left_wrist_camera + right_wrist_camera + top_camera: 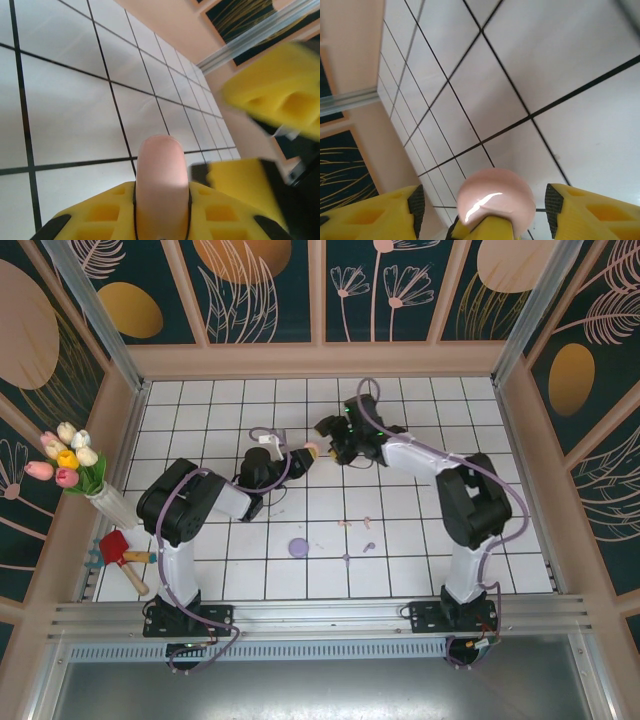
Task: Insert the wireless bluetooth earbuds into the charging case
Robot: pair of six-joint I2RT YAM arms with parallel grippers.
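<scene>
My left gripper (300,457) is shut on a round pink charging case (311,451), raised above the middle of the tiled floor. In the left wrist view the case (161,175) stands edge-on between my yellow pads (100,215). My right gripper (332,445) meets it from the right and is open. Its fingers (370,215) stand either side of the case (495,197) with a gap on each side. The earbuds lie on the tiles nearer the arms: two pale pink ones (345,523) (367,519) and two purple ones (346,558) (368,546).
A round purple disc (298,547) lies on the tiles left of the earbuds. A vase of tulips (75,465) and a red toy (115,548) sit at the left wall. Pink walls (320,360) enclose the floor on three sides.
</scene>
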